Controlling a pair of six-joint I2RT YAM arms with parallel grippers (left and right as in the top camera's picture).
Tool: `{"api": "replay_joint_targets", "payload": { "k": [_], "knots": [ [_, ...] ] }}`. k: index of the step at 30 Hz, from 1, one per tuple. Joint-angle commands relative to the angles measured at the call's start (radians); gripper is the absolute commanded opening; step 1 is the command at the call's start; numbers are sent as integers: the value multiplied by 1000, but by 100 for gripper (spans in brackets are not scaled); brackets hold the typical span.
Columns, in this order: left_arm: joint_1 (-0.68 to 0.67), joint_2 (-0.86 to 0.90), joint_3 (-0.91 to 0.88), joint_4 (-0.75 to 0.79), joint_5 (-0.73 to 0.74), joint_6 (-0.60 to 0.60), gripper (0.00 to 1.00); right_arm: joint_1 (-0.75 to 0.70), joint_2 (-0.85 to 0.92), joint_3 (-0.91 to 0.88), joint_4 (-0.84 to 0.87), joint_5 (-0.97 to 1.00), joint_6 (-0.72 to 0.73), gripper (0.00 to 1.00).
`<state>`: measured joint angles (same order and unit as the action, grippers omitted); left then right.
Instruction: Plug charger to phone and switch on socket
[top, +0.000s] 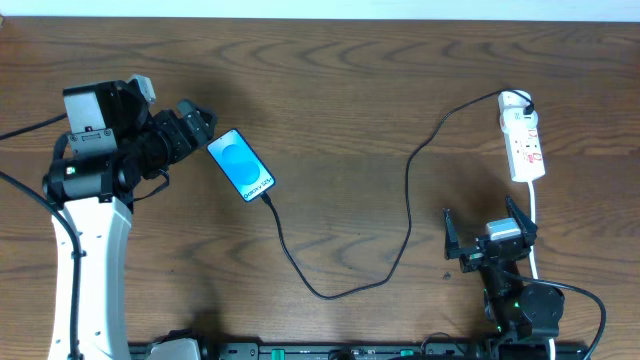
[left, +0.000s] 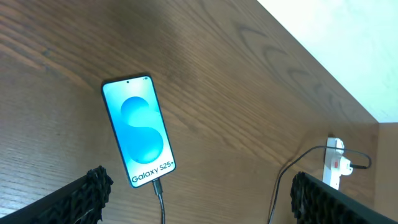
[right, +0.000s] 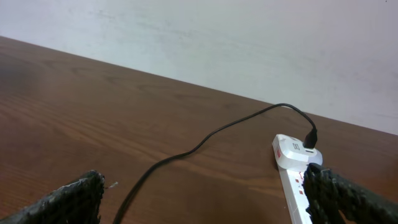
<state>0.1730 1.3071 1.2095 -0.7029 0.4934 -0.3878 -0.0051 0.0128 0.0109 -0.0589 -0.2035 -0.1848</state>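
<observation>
The phone lies on the table left of centre, screen up and lit light blue; in the left wrist view it reads "Galaxy S25+". The charger cable has its connector tip in the phone's lower end and runs in a loop to its black plug, seated in the far end of the socket. The socket, a white power strip with red markings, also shows in the right wrist view. My left gripper is open and empty just left of the phone. My right gripper is open and empty, below the socket.
The socket's white cord runs down past my right gripper toward the front edge. The brown wooden table has a pale wall behind it. A black rail lines the front edge.
</observation>
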Motion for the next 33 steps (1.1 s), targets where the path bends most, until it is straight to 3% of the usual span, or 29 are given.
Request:
{"api": "replay_joint_targets", "payload": {
  "k": [1,9,14,24,33],
  "knots": [
    [4,-3,1,-1,-109,10,94,9,-6,-5,0,11,15,99],
    [7,-31,-2,-25,-311,10,94,9,-6,-5,0,11,15,99],
    [-6,-144,-54,7,-420,27,95,9,-6,-5,0,11,15,99],
    [-61,-515,-405,367,-362,292,94,9,-6,-5,0,10,15,99],
    [-85,-843,-769,574,-349,423,94,9,-6,-5,0,10,15,99]
  ]
}}
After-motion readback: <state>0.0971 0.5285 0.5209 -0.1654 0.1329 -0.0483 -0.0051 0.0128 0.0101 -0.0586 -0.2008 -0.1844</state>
